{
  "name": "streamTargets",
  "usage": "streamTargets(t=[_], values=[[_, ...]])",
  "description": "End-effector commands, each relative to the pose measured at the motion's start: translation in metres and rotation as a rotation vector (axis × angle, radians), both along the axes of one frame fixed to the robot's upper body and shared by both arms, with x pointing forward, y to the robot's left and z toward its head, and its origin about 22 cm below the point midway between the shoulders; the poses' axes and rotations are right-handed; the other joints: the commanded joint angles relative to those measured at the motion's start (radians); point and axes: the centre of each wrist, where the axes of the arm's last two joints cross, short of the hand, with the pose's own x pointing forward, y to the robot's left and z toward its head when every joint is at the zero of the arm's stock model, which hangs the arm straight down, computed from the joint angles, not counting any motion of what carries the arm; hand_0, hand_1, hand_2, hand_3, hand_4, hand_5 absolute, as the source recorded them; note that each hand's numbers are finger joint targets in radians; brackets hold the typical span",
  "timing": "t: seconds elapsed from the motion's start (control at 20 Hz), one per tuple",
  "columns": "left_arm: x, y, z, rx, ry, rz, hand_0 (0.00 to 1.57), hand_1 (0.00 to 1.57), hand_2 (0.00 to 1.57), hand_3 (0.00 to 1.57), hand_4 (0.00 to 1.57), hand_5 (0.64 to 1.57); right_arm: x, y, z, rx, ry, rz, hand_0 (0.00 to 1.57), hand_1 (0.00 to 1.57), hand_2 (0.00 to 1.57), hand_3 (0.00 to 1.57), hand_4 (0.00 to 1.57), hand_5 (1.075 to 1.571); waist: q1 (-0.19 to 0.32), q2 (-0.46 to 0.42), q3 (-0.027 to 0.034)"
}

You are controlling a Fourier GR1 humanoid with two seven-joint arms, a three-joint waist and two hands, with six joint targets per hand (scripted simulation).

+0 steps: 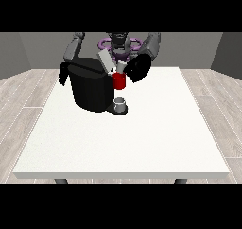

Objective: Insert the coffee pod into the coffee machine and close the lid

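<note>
Black is my hand at the view's left, beside the coffee machine; its fingers I cannot tell. On the white worktop, the machine's lid stands raised, so closing is left. A red thing at the machine shows. The pod I do not see. My hand at the view's right is near; its fingers I cannot tell.

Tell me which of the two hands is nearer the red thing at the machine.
The hand at the view's right: it hangs just beside the red thing on the black coffee machine. The hand at the view's left is at the machine's left side.
</note>
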Motion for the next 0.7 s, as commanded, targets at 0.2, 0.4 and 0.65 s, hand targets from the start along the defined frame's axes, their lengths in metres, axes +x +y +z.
streamTargets(t=[0.2, 0.4, 0.65], values=[[0.002, 0.005, 0.012, 0.043, -0.044, -0.003, 1.52, 1.52, 1.53, 1.44, 0.7, 1.571, 0.019, 0.016, 0.02, -0.012, -0.045, 0.001, 0.0, 0.0, 0.0, 0.0, 0.26, 1.571, -0.007, 0.07, 0.0001], [0.001, 0.018, 0.021, 0.047, -0.07, 0.0, 1.45, 1.45, 1.47, 1.36, 0.65, 1.571, 0.024, 0.002, 0.024, 0.002, -0.056, -0.007, 0.0, 0.0, 0.0, 0.0, 0.26, 1.571, -0.001, 0.093, 0.0002], [0.0, 0.021, 0.038, 0.049, -0.111, 0.026, 1.43, 1.43, 1.45, 1.39, 0.6, 1.571, 0.022, 0.003, 0.017, 0.008, -0.04, 0.021, 0.0, 0.0, 0.0, 0.0, 0.27, 1.571, -0.022, 0.084, 0.0004]])
